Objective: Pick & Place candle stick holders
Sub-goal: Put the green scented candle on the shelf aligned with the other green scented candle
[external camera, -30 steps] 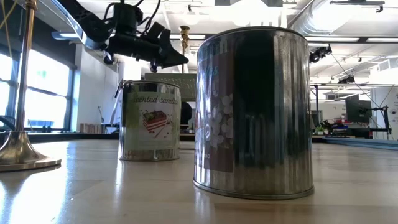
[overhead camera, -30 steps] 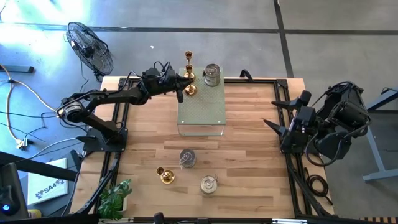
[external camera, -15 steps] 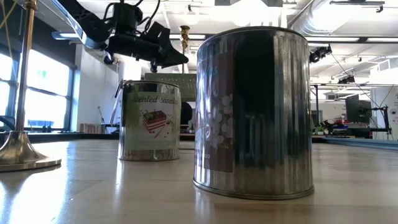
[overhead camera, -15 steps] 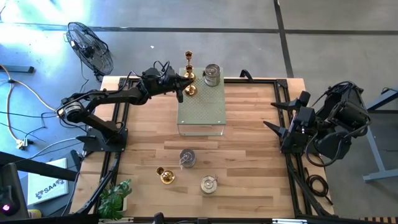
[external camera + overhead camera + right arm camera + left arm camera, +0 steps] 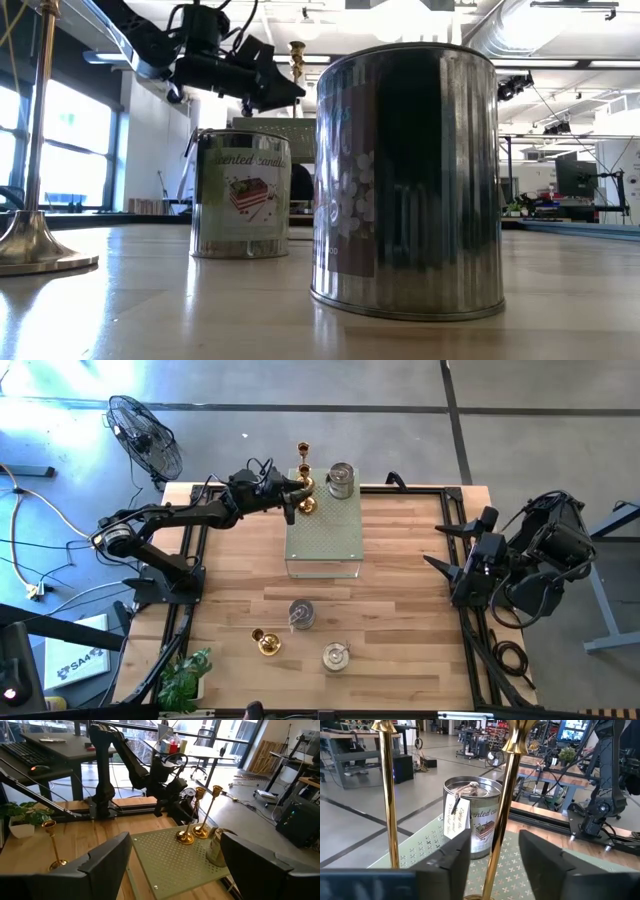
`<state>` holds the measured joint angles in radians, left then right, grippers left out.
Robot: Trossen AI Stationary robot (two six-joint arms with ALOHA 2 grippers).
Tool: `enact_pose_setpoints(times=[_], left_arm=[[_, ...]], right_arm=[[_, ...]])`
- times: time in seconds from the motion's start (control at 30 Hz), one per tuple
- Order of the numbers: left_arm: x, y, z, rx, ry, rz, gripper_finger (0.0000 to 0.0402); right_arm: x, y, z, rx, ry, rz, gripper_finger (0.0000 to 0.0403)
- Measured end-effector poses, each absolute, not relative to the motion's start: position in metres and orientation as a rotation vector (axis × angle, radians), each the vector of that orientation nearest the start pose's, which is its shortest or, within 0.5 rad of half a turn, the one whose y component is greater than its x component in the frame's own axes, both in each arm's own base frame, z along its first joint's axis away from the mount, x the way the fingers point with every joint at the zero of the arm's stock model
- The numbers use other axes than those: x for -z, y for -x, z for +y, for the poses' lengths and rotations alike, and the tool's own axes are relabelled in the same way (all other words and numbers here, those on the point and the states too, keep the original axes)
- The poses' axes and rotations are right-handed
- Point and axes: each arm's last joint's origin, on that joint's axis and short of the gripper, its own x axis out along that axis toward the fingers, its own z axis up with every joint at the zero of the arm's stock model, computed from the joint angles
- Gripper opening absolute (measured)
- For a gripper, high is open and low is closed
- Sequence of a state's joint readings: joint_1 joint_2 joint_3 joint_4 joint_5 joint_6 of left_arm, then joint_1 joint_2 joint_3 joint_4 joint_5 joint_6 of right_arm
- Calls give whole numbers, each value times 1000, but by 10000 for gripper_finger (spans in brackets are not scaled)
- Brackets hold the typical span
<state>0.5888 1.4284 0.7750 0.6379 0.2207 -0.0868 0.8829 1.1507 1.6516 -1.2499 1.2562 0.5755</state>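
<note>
The left tool (image 5: 297,493) hung over the far-left corner of the pale green perforated box (image 5: 324,540), at about twelve o'clock on the wooden counter (image 5: 400,600). Its fingers (image 5: 447,865) stood apart on either side of the thin stem of a shiny gold candlestick holder (image 5: 502,810) without pressing it, as the left wrist view showed, so I judged the holder was standing on its own base on the box top and the tool was letting go.

Just beside it, towards eleven o'clock, stood a second gold holder with the same thin stem (image 5: 387,795). Between two and three o'clock from the tool a squat silver tin holder with a paper tag (image 5: 341,480) also stood on the box top.

Down at the near edge, around six o'clock on the counter, three pieces waited untouched: another silver tin (image 5: 301,614), a third gold holder (image 5: 265,643) at its seven o'clock, and a last silver tin (image 5: 335,656) at its five o'clock.

The right tool (image 5: 450,560) waited at three o'clock by the counter's edge, its fingers spread wide on nothing.

So I made it about half done: three holders on the box and three left on the counter.
</note>
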Motion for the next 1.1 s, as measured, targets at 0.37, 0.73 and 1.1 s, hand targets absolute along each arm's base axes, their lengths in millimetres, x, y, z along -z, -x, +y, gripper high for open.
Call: enact_pose_setpoints(times=[0.37, 0.73, 1.1], left_arm=[[-270, -264, 168, -325, 105, 16, 273], [-285, -257, 164, -361, 99, 186, 289], [-321, -210, 135, -432, 78, 260, 289]], right_arm=[[-462, -119, 102, 425, 96, 250, 307], [-461, -120, 103, 402, 92, 267, 307], [-461, -120, 103, 406, 94, 265, 307]])
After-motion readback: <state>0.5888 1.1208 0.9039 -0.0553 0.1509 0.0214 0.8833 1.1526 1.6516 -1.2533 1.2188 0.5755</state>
